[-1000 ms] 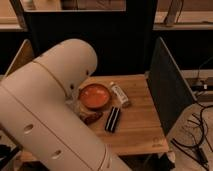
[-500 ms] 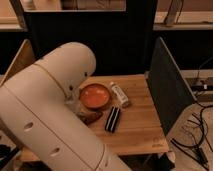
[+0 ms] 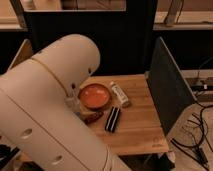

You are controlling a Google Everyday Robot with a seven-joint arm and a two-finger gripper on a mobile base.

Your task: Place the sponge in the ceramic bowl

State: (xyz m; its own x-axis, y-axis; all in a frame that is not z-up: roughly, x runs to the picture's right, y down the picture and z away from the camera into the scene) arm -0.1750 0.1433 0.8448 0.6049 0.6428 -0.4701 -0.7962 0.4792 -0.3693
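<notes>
The ceramic bowl (image 3: 95,96), orange-red and shallow, sits on the wooden table (image 3: 140,125) left of its middle, and nothing shows inside it. My big white arm (image 3: 55,100) fills the left of the camera view and covers the table's left part. The gripper is out of sight behind that arm. The sponge is hidden too.
A small white bottle (image 3: 120,94) lies just right of the bowl. A flat black bar (image 3: 112,119) lies in front of it, with a small brown oblong thing (image 3: 93,117) to its left. A translucent cup (image 3: 73,103) peeks out beside the arm. A dark panel (image 3: 167,90) stands along the table's right edge, with cables (image 3: 192,140) beyond.
The arm's upper link has crept slightly up and to the right. The bowl, bottle and bar have stayed where they were.
</notes>
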